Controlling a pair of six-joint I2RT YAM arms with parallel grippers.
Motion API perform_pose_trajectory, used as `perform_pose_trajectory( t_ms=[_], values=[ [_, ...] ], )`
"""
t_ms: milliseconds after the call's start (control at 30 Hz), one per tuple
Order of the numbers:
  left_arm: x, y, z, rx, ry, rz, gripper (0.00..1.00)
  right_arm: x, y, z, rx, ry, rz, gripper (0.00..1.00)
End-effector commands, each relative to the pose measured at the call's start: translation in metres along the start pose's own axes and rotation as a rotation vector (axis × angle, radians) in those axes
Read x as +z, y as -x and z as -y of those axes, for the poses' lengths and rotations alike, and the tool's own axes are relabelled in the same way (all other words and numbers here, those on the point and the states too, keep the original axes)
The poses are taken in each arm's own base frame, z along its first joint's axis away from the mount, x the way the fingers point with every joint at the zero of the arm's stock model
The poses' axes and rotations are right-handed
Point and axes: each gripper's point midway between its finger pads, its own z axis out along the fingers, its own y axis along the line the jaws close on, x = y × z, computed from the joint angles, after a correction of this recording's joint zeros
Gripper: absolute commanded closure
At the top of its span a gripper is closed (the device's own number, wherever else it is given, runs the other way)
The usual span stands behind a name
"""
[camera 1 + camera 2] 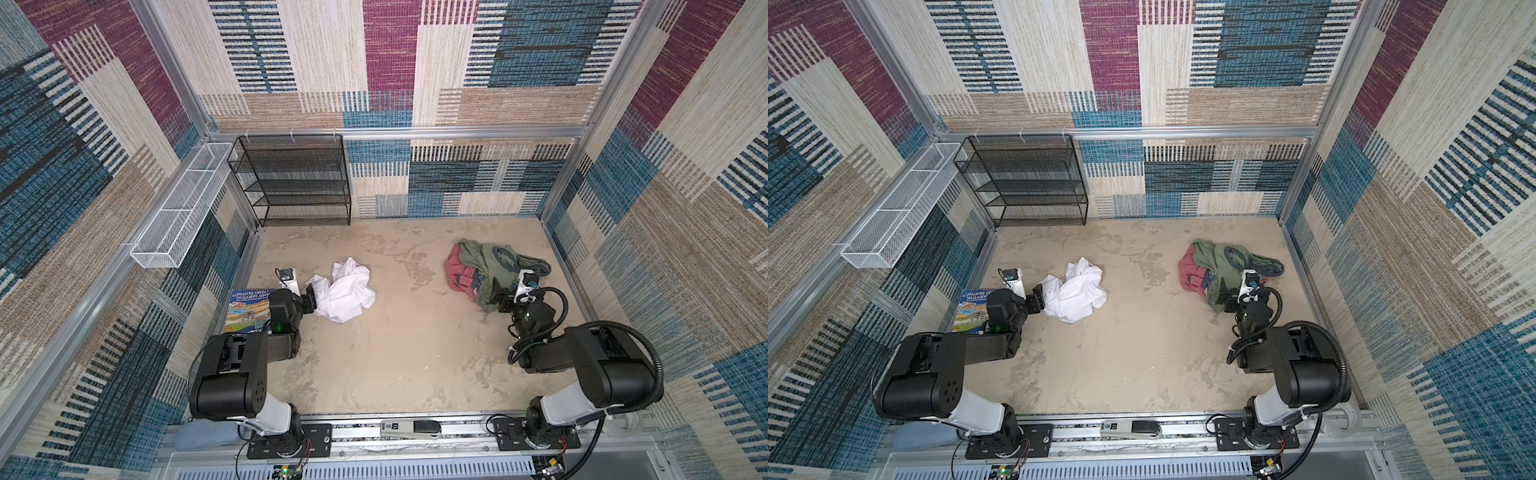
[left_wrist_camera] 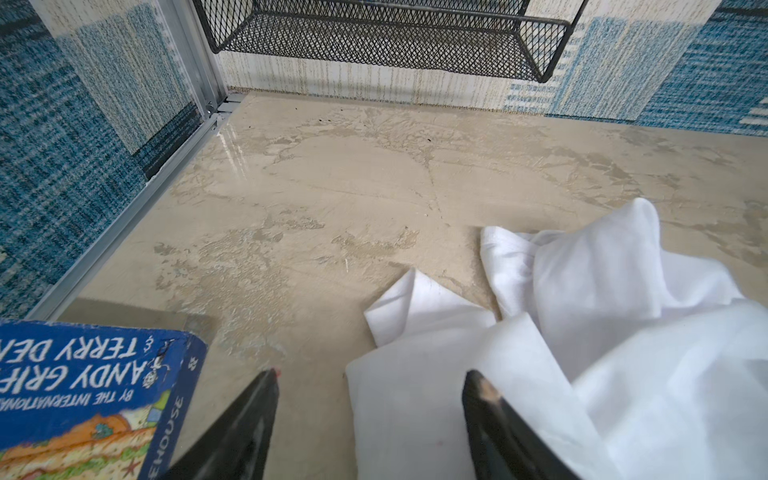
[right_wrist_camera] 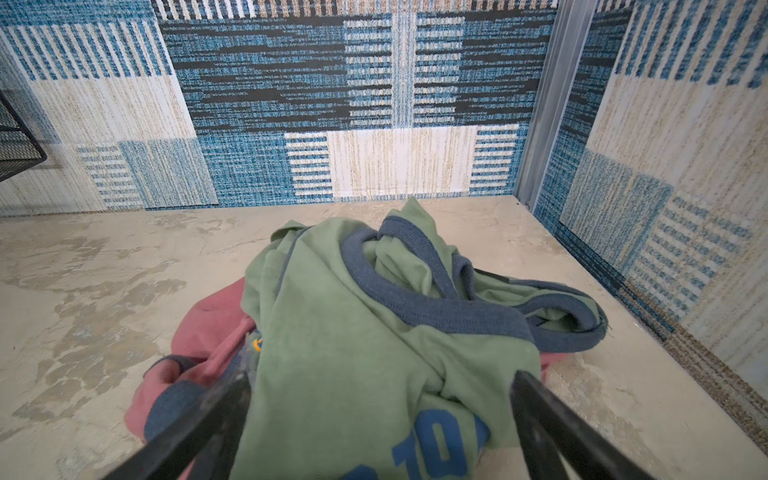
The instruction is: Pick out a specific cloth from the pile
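The left end effector (image 1: 311,300) stands with its jaws apart and nothing clamped; in the left wrist view its fingers (image 2: 257,407) are spread, and the near edge of the cloth (image 2: 582,311) lies between them and under one of them. The cloth is a crumpled white heap on the desk (image 1: 395,332), starting right at this end effector's tips and spreading ahead of it and towards the middle of the desk; in both top views (image 1: 1077,293) it lies well apart from the pile (image 1: 486,262). A blue book (image 1: 248,309) lies just beside the same end effector, on the side away from the cloth. The right end effector (image 1: 498,301) is spread wide; its two fingers (image 3: 199,424) straddle the near end of the pile, with olive-green fabric bearing blue letters between them; whether they touch it I cannot tell; red-pink cloth shows beside one finger.
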Motion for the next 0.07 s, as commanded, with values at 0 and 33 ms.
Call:
perform_pose_trajectory(
  t_ms=[0, 33],
  values=[
    [0.0004, 0.0011, 0.0013, 0.016, -0.007, 0.001, 0.27, -0.0008, 0.0130, -0.0011, -0.006, 0.006, 0.053, 0.00],
    [0.0003, 0.0012, 0.0013, 0.016, -0.007, 0.001, 0.27, -0.0007, 0.0126, -0.0015, -0.007, 0.008, 0.052, 0.00]
  ],
)
